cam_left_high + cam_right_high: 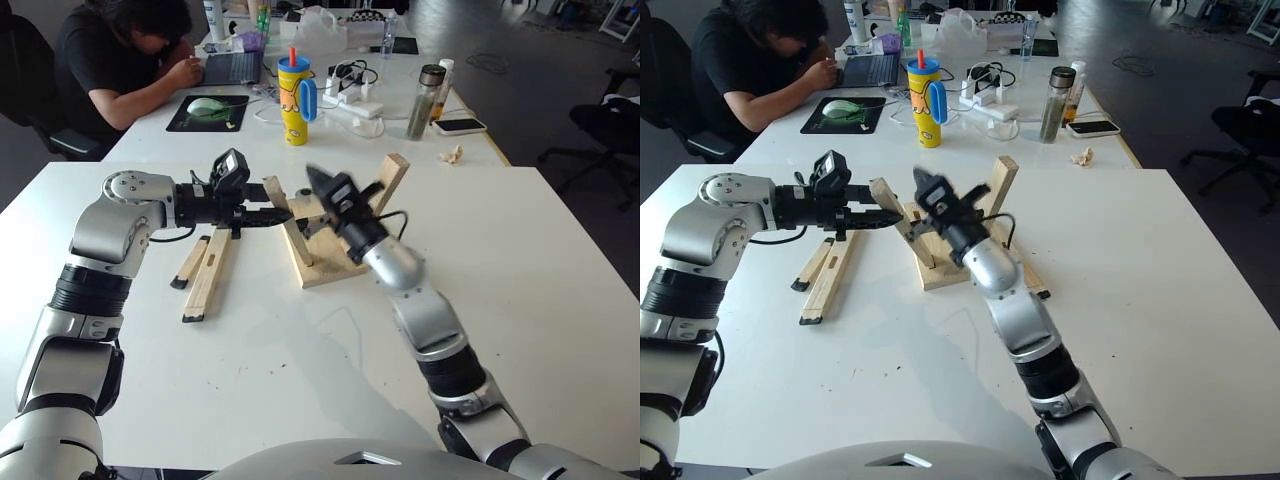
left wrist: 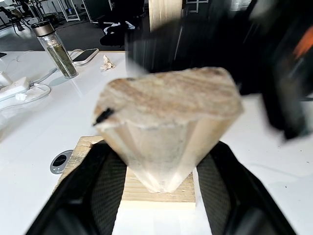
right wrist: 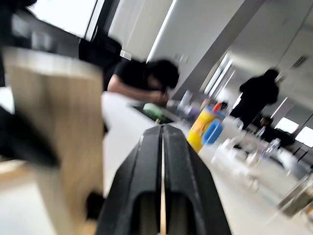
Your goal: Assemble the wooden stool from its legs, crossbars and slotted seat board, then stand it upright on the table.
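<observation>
- Left wrist view: the left gripper (image 1: 270, 216) clamps a square-section leg (image 2: 168, 122) between padded black fingers (image 2: 105, 193); the pale end grain faces the camera.
- Right wrist view: the right gripper (image 3: 162, 147) has smooth black fingers pressed together on nothing, near that leg.
- Head views: the leg slants up from the flat seat board (image 1: 325, 268) at mid-table. A second leg (image 1: 393, 172) rises behind, and two loose bars (image 1: 207, 270) lie to the left.
- White table (image 1: 520, 260); a cluttered desk with a yellow cup (image 1: 293, 100) stands beyond.

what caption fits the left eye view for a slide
Left gripper grips a tilted leg on the seat board; right gripper beside it.
</observation>
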You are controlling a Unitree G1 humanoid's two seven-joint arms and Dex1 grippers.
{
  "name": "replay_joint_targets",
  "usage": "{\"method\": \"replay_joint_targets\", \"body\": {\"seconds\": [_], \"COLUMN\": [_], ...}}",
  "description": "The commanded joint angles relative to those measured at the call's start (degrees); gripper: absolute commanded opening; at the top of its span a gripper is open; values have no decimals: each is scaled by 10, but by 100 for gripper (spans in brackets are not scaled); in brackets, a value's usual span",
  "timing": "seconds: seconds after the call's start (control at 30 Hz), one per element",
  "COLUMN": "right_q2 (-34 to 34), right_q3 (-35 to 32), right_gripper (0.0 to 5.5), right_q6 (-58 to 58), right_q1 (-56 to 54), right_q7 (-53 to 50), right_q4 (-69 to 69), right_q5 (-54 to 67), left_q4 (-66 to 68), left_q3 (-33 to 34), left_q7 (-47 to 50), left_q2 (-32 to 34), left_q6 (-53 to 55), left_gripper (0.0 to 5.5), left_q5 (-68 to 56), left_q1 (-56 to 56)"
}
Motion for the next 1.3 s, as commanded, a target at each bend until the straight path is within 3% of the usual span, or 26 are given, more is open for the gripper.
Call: {"method": "replay_joint_targets", "body": {"seconds": [0.03,0.27,0.43,0.5,0.6,0.63,0.8,0.93,1.07,1.3], "right_q2": [-41,31,27,23,18,8,51,10,-40,4], "right_q3": [75,-88,-100,-57,0,15,-88,-111,-77,-79], "right_gripper": [0,0,0,0,0,0,0,0,0,0], "right_q6": [159,-77,-199,-119,113,133,-8,-132,-143,-87], "right_q1": [61,-5,-27,-17,30,50,84,129,168,105], "right_q7": [80,-5,-38,-11,60,79,78,123,151,72], "right_q4": [92,-54,-104,-20,129,138,-3,-86,-21,130], "right_q5": [-20,71,36,16,20,20,149,184,146,97], "left_q4": [26,28,35,38,44,47,53,73,116,181], "left_q3": [-47,-36,-36,-37,-39,-41,-38,-37,-34,-43], "left_q7": [1,6,4,3,0,-2,-12,-34,-67,-96], "left_q2": [-12,-7,-8,-10,-12,-13,-4,6,9,-7], "left_q6": [34,30,26,24,21,19,14,-13,-50,-97], "left_gripper": [206,206,206,206,206,206,206,206,206,206], "left_q5": [41,42,46,47,49,50,51,59,67,87], "left_q1": [39,46,44,41,34,32,27,8,-28,-59]}}
